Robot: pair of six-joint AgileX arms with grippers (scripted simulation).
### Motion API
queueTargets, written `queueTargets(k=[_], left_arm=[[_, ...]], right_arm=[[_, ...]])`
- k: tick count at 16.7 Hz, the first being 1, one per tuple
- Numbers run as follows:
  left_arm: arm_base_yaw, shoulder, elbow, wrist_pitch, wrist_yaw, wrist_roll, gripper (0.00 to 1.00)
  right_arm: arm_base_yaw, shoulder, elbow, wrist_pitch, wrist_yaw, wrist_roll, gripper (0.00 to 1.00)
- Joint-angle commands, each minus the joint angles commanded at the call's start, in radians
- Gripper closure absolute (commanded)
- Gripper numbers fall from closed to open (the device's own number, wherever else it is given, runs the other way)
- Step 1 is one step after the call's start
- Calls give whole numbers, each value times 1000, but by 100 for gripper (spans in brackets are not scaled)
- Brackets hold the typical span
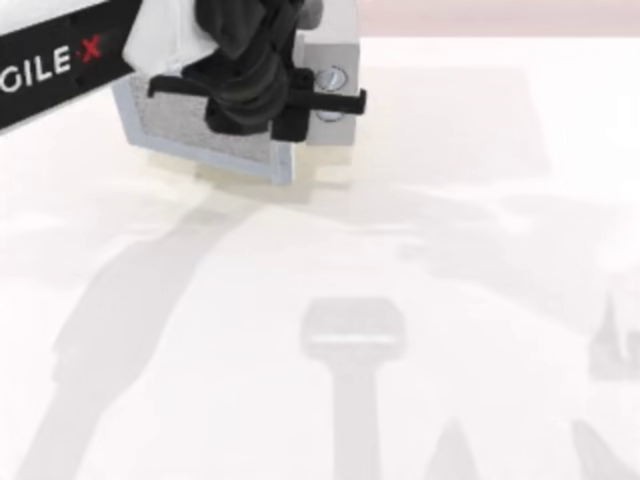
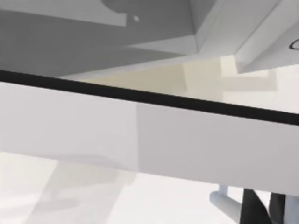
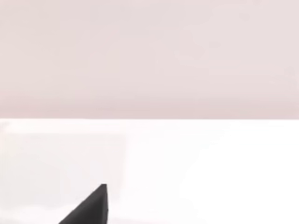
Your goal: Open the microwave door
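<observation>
Bright, washed-out light; soft arm shadows perhaps cross the table (image 1: 480,200).

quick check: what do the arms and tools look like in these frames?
The left arm is a black link bearing white "GILE" lettering and a red X, then a white housing, ending in a bulky black wrist with a thin black crossbar, over the microwave at the table's far left. Its left tool is matte black. Of the right tool, only one black pointed fingertip shows in its wrist view.

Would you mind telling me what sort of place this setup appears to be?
Probably a simulated tabletop test bench, not a kitchen: a bare white table, one small microwave with its door swung ajar, and the left arm's tool working at it.
</observation>
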Motion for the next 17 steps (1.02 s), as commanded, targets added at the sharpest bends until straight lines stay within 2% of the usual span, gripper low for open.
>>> queueTargets(k=[8, 17], left_arm=[[-6, 2, -4, 2, 6, -1, 100], [24, -89, -121, 50, 65, 118, 100]], right_arm=[[0, 0, 0, 0, 0, 0, 0], [0, 0, 0, 0, 0, 0, 0]])
